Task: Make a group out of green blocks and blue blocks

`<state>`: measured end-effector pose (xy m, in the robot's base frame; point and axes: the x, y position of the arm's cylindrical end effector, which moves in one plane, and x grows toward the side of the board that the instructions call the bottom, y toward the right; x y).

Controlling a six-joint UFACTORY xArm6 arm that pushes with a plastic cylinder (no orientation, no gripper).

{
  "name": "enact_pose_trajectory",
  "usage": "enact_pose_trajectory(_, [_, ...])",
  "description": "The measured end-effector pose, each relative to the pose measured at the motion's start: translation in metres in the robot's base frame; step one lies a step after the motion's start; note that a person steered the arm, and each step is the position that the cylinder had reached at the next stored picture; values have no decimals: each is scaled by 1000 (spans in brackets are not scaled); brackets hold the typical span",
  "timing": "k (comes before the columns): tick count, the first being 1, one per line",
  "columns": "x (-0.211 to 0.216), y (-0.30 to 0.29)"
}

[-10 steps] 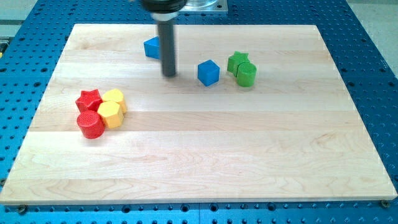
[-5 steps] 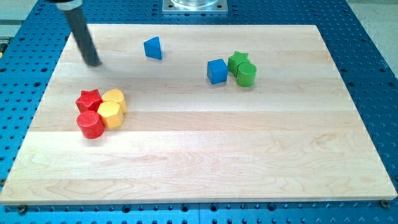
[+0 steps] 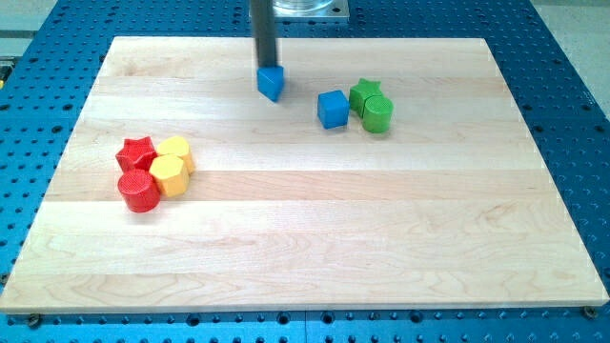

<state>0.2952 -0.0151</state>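
Observation:
My tip point(image 3: 266, 67) rests against the upper left of a small blue wedge-like block point(image 3: 272, 83) near the board's top middle. A blue cube point(image 3: 333, 109) lies to its right, touching or nearly touching a green star block point(image 3: 365, 93) and a green cylinder point(image 3: 377, 115) that sit together. The blue wedge-like block stands a short gap to the left of the blue cube.
A cluster at the view's left holds a red star point(image 3: 136, 152), a red cylinder point(image 3: 139, 191) and two yellow blocks point(image 3: 172, 164). The wooden board point(image 3: 305, 238) lies on a blue perforated table. The arm's metal base point(image 3: 298, 9) is at the view's top.
My tip swung from the middle to the far left and back to the top middle. The blue wedge-like block moved right toward the blue cube. The blue cube shifted right against the green blocks.

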Motion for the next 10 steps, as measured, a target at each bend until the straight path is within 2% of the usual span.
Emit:
enact_pose_trajectory(1, [16, 24])
enact_pose_trajectory(2, [-20, -48])
enact_pose_trajectory(3, [23, -70])
enact_pose_trajectory(4, [66, 28])
enact_pose_trajectory(5, [68, 44])
enact_pose_trajectory(6, [58, 7])
enact_pose_trajectory(7, [-4, 40])
enact_pose_trajectory(8, [11, 74])
enact_pose_trajectory(9, [44, 92])
enact_pose_trajectory(10, [44, 94])
